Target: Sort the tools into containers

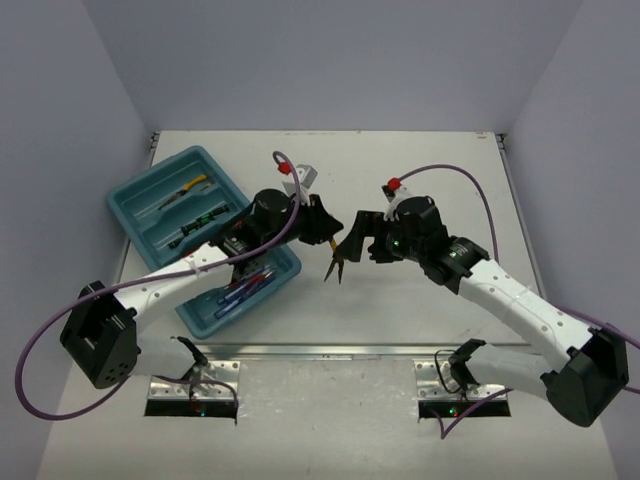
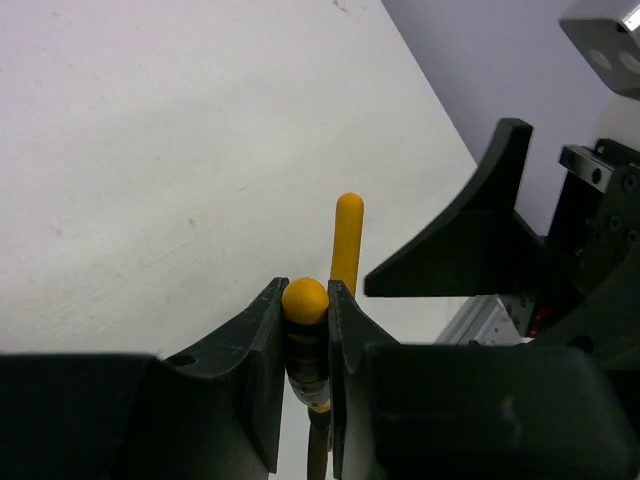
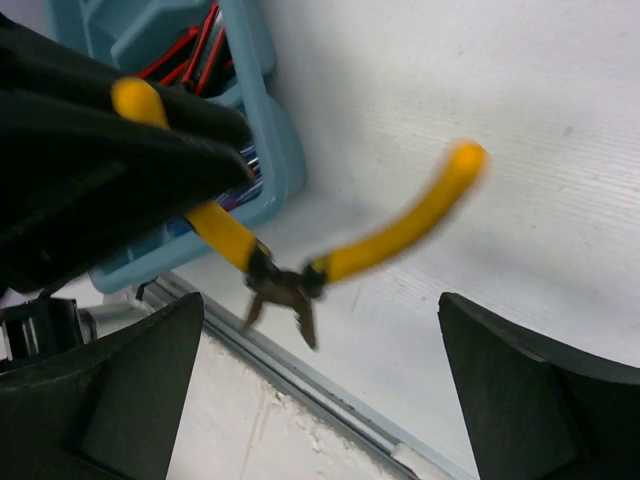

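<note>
Left gripper [image 2: 305, 300] is clamped on one handle of the yellow-handled pliers [image 3: 400, 232]. The rounded handle end pokes out just past the fingers [image 2: 255, 340] in the left wrist view. The second handle is free, splayed away from the left jaws and not touching them. The pliers head [image 3: 285, 298] hangs below the left jaws with its tips pointing down. The tool looks clear of the table [image 1: 430, 170].

Right gripper [image 3: 320, 305] is spread wide and holds nothing. The pliers sit ahead of its jaws, in line with the gap, touching neither finger [image 3: 110, 400]. In the top view the two grippers face each other, just beside one another, with the pliers hanging between them.

The teal tray [image 1: 150, 176] lies behind the left jaws, on the side away from the right gripper, and the left arm crosses over it.
- Farthest compartment from the jaws: another yellow-handled tool [image 1: 190, 188].
- Next compartment: black-green screwdrivers [image 1: 200, 220].
- A compartment at the tray's near end: blue-handled screwdrivers [image 1: 240, 290].
- Red-handled cutters [image 3: 195, 50] show in the right wrist view inside the tray, past the left jaws. Cannot tell which compartment.
</note>
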You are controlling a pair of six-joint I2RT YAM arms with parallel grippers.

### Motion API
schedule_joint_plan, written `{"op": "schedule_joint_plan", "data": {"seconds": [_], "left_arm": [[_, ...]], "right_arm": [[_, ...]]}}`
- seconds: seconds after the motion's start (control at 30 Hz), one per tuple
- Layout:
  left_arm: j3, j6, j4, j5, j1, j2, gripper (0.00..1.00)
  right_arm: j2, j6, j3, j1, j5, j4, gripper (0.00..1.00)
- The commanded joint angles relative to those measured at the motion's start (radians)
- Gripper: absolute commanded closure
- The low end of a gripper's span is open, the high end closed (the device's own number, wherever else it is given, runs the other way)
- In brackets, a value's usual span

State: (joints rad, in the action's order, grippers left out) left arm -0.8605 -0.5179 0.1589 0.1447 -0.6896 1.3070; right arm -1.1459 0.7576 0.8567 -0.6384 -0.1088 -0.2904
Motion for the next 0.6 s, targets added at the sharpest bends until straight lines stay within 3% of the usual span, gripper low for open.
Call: {"op": "schedule_joint_plan", "data": {"seconds": [0.0, 0.1, 0.2, 0.3, 0.47, 0.57], "left_arm": [[-0.181, 0.262, -0.192, -0.108, 0.116, -0.007, 1.00], [-0.265, 0.421, -0.302, -0.335, 0.224, 0.008, 1.00], [-0.281, 0.630, -0.272, -0.498, 0.281, 0.013, 1.00], [-0.220, 0.888, 0.015, -0.726, 0.323, 0.012, 1.00], [-0.167, 1.192, 0.341, -0.768, 0.480, 0.103, 1.00], [-0.119, 1.334, 0.573, -0.710, 0.583, 0.179, 1.00]], "right_arm": [[0.143, -0.059, -0.054, 0.099, 0.038, 0.019, 0.01], [0.228, -0.110, -0.123, 0.183, 0.066, -0.033, 0.01], [0.313, -0.162, -0.165, 0.214, 0.087, -0.050, 0.01], [0.333, -0.192, -0.203, 0.224, 0.094, -0.064, 0.01], [0.307, -0.201, -0.256, 0.224, 0.014, -0.048, 0.01], [0.302, -0.194, -0.289, 0.225, -0.071, -0.004, 0.01]]}}
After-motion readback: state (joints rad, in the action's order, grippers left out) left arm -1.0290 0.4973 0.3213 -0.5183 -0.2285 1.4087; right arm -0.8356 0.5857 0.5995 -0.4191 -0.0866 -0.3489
